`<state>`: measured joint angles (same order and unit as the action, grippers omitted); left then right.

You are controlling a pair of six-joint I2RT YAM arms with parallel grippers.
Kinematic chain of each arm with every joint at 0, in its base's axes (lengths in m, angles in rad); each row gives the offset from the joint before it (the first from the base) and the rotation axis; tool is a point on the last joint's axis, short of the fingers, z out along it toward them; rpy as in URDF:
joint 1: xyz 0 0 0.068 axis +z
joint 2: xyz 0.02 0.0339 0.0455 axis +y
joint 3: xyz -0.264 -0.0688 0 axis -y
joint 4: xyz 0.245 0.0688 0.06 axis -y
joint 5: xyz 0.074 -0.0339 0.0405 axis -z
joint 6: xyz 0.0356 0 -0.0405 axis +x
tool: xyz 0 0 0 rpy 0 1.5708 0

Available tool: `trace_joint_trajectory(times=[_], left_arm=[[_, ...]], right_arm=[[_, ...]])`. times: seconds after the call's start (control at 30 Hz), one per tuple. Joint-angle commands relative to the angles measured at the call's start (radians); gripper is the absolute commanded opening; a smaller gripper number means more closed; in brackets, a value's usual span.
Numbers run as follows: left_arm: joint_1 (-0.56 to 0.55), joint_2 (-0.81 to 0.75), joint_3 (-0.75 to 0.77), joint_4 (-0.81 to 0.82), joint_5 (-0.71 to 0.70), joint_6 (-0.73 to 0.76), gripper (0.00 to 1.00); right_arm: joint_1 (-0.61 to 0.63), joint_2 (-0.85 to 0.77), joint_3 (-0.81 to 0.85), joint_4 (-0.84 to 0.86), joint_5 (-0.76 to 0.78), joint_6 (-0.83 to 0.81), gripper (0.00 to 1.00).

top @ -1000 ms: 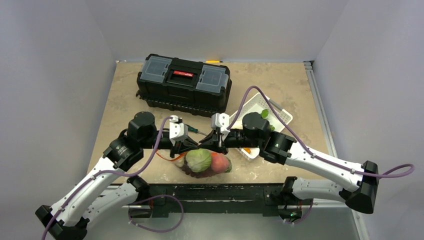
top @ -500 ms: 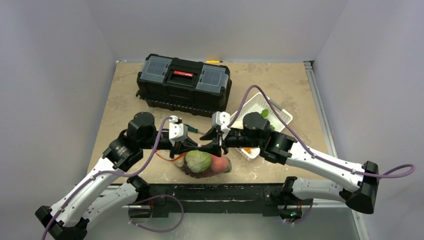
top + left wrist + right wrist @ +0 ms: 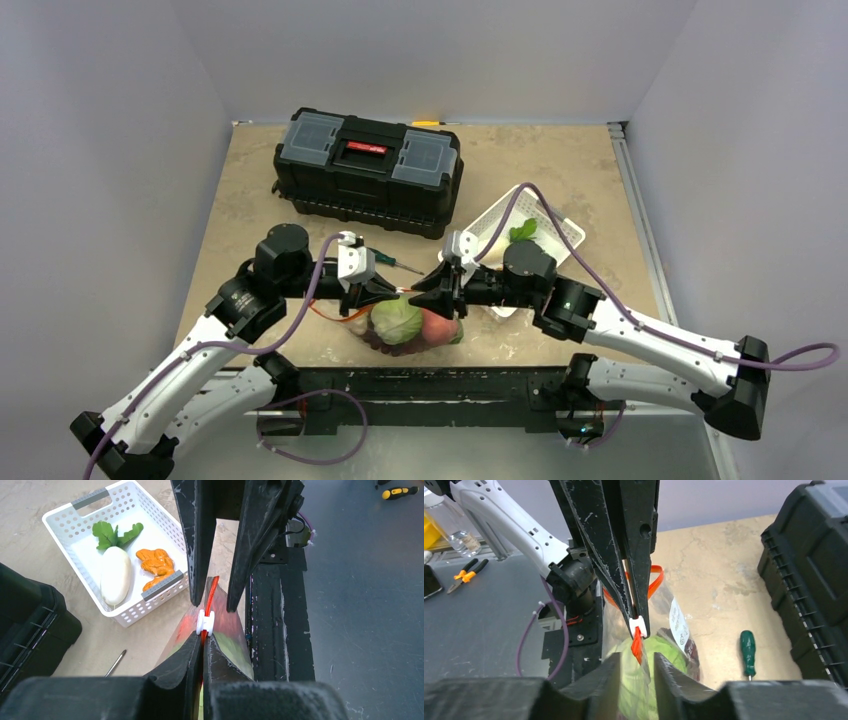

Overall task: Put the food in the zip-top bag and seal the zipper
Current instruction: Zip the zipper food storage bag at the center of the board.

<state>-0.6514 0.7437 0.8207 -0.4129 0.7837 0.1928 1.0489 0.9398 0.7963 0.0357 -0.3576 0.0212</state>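
Note:
The zip-top bag (image 3: 405, 330) lies near the table's front edge with the pale green cabbage (image 3: 398, 320) and the pink peach (image 3: 438, 326) inside. In the right wrist view the cabbage (image 3: 664, 652) and a dark purple piece show through the plastic. My left gripper (image 3: 203, 642) is shut on the orange-red zipper (image 3: 212, 587), just behind its white slider (image 3: 205, 622). My right gripper (image 3: 636, 660) is open, its fingers on either side of the zipper's loose end (image 3: 637, 647) without pinching it. The two grippers face each other over the bag (image 3: 412, 292).
A white slatted basket (image 3: 125, 615) to the right holds a white radish (image 3: 115, 575) and an orange lumpy piece (image 3: 156, 562). A black toolbox (image 3: 368, 165) stands behind. A green-handled screwdriver (image 3: 748, 652) lies between the toolbox and the bag. The table's black front edge (image 3: 275, 610) is close.
My right arm has drawn back to the right, away from the left gripper, and its jaws now stand open at the zipper's end. The left arm and the bag have stayed put.

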Motion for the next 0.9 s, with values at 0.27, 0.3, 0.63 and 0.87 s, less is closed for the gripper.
trace_joint_trajectory(times=[0.27,0.3,0.63,0.87], left_arm=[[-0.006,0.003,0.032,0.046,-0.018,0.0,0.24],[-0.006,0.005,0.03,0.045,-0.027,0.003,0.32],[-0.007,0.015,0.025,0.028,-0.061,0.022,0.54],[-0.005,0.018,0.037,0.006,-0.08,0.036,0.21]], right_arm=[[0.0,-0.028,-0.038,0.16,0.125,0.082,0.0],[-0.002,-0.044,-0.053,0.171,0.14,0.095,0.0],[-0.006,-0.073,-0.07,0.189,0.116,0.131,0.0],[-0.006,-0.087,-0.049,0.15,0.109,0.112,0.0]])
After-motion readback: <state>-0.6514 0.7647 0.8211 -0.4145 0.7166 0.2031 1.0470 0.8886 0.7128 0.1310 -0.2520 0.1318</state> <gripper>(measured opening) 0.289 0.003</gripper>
